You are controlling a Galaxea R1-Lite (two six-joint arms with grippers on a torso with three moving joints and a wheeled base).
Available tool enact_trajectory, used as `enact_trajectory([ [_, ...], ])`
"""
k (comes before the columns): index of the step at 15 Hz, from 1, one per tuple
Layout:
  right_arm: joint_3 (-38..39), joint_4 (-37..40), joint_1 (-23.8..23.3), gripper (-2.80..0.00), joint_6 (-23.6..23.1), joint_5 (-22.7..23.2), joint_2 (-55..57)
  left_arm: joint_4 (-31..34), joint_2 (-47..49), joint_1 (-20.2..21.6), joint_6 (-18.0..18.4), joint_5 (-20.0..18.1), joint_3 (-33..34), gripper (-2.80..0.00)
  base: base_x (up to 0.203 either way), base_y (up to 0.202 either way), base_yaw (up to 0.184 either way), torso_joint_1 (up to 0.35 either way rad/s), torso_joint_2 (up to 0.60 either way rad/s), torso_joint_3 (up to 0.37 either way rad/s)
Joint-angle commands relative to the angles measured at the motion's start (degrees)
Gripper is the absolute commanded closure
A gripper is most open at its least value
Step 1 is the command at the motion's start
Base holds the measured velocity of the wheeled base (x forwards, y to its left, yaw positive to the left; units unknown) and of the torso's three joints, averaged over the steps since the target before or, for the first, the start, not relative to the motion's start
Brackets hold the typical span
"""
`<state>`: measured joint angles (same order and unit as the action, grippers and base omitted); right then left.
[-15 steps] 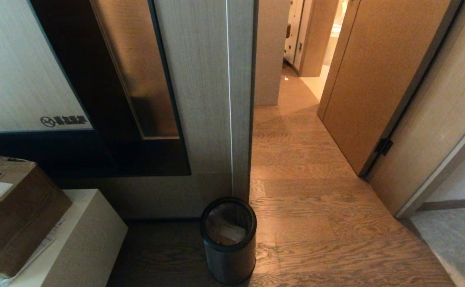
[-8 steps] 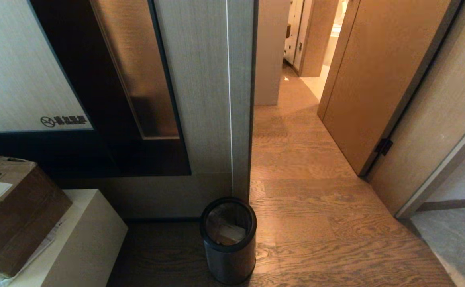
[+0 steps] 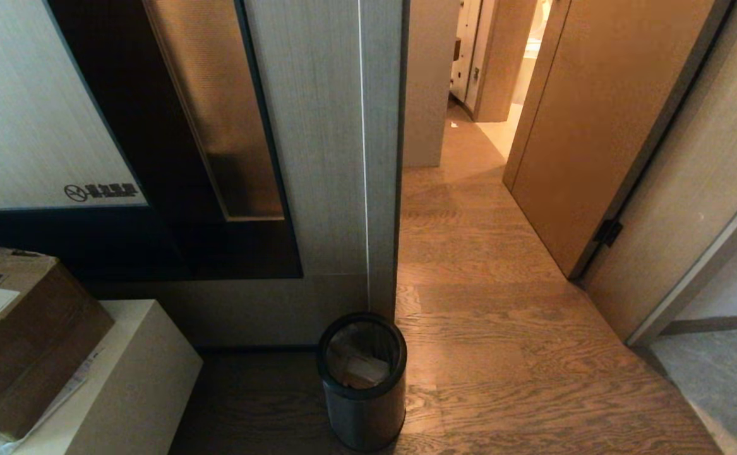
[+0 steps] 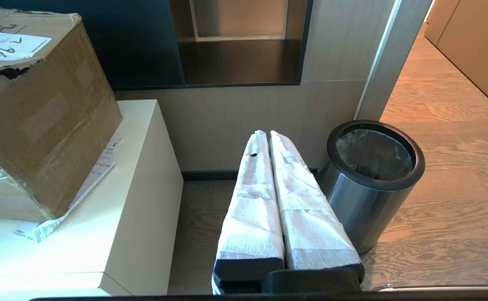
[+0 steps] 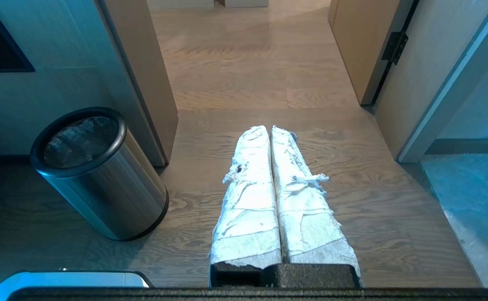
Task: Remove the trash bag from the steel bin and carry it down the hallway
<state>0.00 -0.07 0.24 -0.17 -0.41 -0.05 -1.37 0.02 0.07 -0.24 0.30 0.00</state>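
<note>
Steel bin (image 3: 362, 379) on wooden floor (image 3: 501, 354) at wall corner (image 3: 381, 189), trash bag (image 3: 359, 357) inside, contents hard to make out. Cardboard box (image 3: 21, 335) on white cabinet (image 3: 134, 379), partly cut off. Left claw (image 4: 269, 136) and right claw (image 5: 269, 129) both closed, empty. Hallway (image 3: 469, 151) beyond.

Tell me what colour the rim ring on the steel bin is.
Black, a thick ring atop the brushed steel bin; the left wrist view shows it best.
</note>
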Motion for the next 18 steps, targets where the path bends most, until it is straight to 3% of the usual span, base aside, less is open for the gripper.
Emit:
enact_trajectory([
  [1, 0.00, -0.01, 0.02, 0.00, 0.00, 0.06, 0.05, -0.04, -0.02, 0.01, -0.03, 0.05, 0.70, 0.00, 0.000, 0.000, 0.000, 0.000, 0.00, 0.000],
  [18, 0.00, -0.01, 0.02, 0.00, 0.00, 0.04, 0.05, -0.04, -0.02, 0.01, -0.02, 0.05, 0.70, 0.00, 0.000, 0.000, 0.000, 0.000, 0.00, 0.000],
])
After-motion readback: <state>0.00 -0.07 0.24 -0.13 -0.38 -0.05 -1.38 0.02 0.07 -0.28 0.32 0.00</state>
